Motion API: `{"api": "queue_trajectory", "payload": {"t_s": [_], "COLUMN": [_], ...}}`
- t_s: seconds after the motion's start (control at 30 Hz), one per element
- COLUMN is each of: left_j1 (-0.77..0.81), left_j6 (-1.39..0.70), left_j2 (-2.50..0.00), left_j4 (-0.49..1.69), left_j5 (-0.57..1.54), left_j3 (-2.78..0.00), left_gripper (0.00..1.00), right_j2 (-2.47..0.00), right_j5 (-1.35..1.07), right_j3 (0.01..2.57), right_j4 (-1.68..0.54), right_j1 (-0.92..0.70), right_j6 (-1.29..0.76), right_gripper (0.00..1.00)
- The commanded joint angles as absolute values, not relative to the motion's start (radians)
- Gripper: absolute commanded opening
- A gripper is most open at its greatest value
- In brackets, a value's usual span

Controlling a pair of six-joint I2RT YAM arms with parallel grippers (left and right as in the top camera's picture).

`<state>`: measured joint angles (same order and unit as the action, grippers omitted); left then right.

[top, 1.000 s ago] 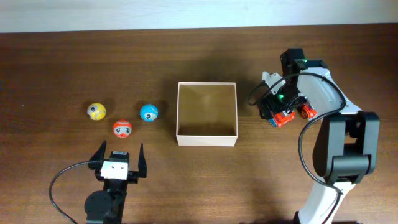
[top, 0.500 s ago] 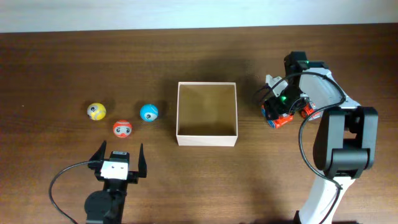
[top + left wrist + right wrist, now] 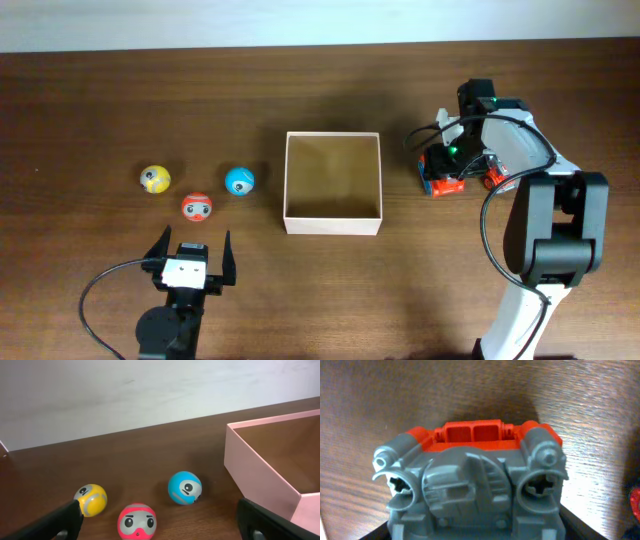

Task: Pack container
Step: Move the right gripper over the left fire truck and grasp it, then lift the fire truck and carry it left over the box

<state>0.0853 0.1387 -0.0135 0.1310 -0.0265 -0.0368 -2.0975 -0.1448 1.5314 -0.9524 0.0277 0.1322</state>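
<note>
The container, a square open cardboard box with cream walls, stands mid-table; its wall also shows at the right of the left wrist view. To its right, my right gripper points down onto a red and grey toy truck. In the right wrist view the truck fills the space between the jaws, and my right gripper is closing on its sides. My left gripper rests open near the front edge, nothing between its fingers.
Three small face balls lie left of the box: yellow, red, blue. They sit just ahead of the left gripper. Another red toy piece lies under the right arm.
The right gripper has closed in on the toy truck, which turned and shifted slightly left toward the box. The left arm and the balls have not moved.
</note>
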Motion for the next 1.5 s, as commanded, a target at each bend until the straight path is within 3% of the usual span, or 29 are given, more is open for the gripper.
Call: {"api": "queue_trajectory", "payload": {"t_s": [0.0,0.5,1.0,1.47], "left_j1": [0.080,0.080,0.080,0.080], "left_j6": [0.152,0.152,0.152,0.152], "left_j2": [-0.006,-0.006,-0.006,-0.006], "left_j4": [0.130,0.130,0.130,0.130], "left_j5": [-0.015,-0.015,-0.015,-0.015], "left_j3": [-0.032,-0.032,-0.032,-0.032], "left_gripper": [0.99,0.99,0.99,0.99], "right_j2": [-2.101,-2.099,-2.099,-2.068], "right_j5": [-0.184,-0.184,-0.196,-0.864], "right_j3": [1.536,1.581,1.894,2.046], "right_j4": [-0.952,-0.963,-1.213,-1.336], "right_j1": [0.027,0.027,0.025,-0.065], "right_j6": [-0.022,-0.042,-0.022,0.258], "right_gripper": [0.66,0.64,0.63,0.63]}}
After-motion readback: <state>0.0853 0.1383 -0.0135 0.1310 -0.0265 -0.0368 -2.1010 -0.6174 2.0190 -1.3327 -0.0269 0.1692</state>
